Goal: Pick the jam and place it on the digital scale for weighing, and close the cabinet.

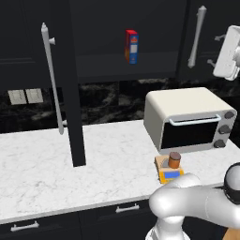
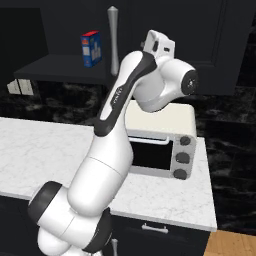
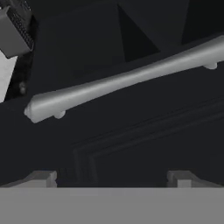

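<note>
The jam (image 1: 174, 160), a small brown jar with a darker lid, stands upright on the digital scale (image 1: 165, 174), a flat orange-yellow device on the counter in front of the toaster oven. The black upper cabinet (image 1: 108, 28) stands open: its left door (image 1: 72, 93) swings out edge-on over the counter, with a long silver handle (image 1: 51, 79). My gripper (image 1: 216, 49) is high at the right, by the right door's handle (image 1: 197, 37). In the hand view that handle (image 3: 127, 81) runs across just ahead of my gripper (image 3: 111, 179), which is open and holds nothing.
A red and blue box (image 1: 131, 46) stands on the cabinet shelf. The white toaster oven (image 1: 187, 119) sits at the back right of the marble counter (image 1: 108, 159). Dark drawers (image 1: 70, 222) run below the counter edge. My arm (image 2: 120, 100) rises in front of the oven.
</note>
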